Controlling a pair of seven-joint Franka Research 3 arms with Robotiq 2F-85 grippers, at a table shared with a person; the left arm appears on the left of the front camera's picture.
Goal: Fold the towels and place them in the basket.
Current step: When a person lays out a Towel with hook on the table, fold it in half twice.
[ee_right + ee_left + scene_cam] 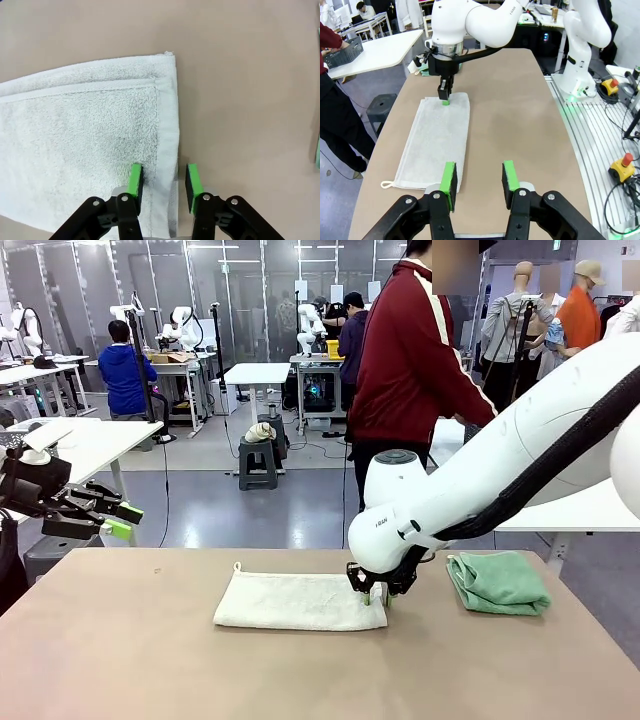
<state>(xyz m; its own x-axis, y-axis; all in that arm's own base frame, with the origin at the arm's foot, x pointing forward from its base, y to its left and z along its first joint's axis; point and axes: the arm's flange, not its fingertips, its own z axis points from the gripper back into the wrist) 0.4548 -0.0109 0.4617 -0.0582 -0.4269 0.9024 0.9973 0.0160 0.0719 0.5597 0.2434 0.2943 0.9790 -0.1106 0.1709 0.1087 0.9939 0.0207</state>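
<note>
The left gripper (122,521) hangs off the table's (120,660) left edge, its jaws parted around nothing. The cream-white towel (295,600) lies folded flat at mid-table, its corner loop (237,566) toward that side. The right gripper (378,593) stands over the towel's right end, jaws partly open astride the hem, gripping nothing. Further right, apart, lies the folded sea-green towel (497,582).

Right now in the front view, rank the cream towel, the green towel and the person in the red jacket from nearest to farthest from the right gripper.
1. Cream towel: directly under the right gripper, at its right end.
2. Green towel: folded, on the table to the gripper's right.
3. Person in the red jacket: standing beyond the table's far edge.
</note>
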